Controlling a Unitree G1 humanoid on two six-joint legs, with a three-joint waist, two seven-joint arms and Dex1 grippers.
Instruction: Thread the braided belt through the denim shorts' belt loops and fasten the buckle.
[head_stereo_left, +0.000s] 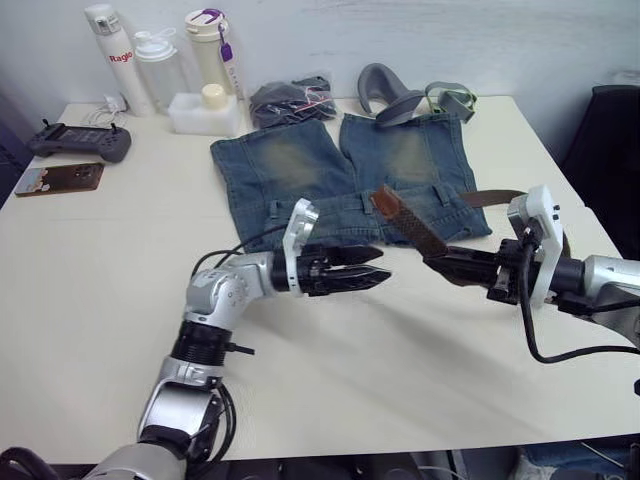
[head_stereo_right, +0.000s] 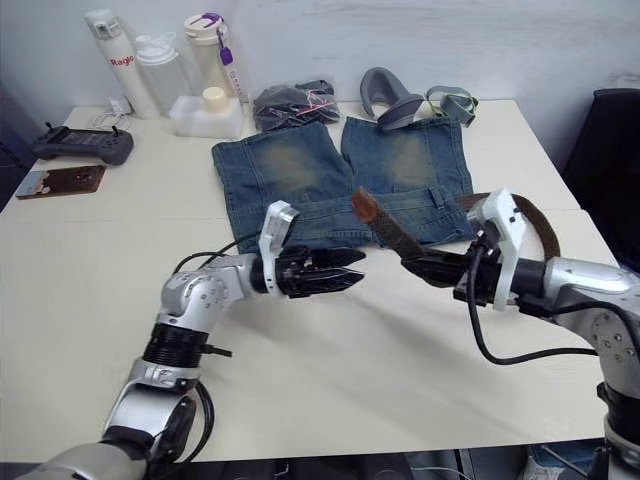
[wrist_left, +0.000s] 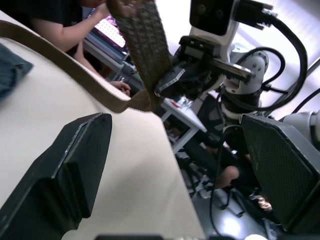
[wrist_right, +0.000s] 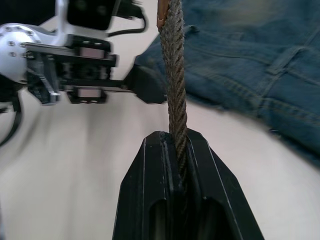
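Note:
The denim shorts lie flat on the white table, waistband toward me. My right gripper is shut on the braided belt just in front of the waistband. The belt's reddish-brown tip stands up and leans left over the shorts. The rest of the strap trails back behind my right arm. In the right wrist view the belt rises from between the closed fingers, and a belt loop shows on the waistband. My left gripper is open with nothing in it, pointing at the right gripper a short gap away.
At the table's far edge stand bottles, a white box, a dark bundle in a clear bag and a grey padded strap. A controller and a brown flat item lie far left. A person shows off to the side in the left wrist view.

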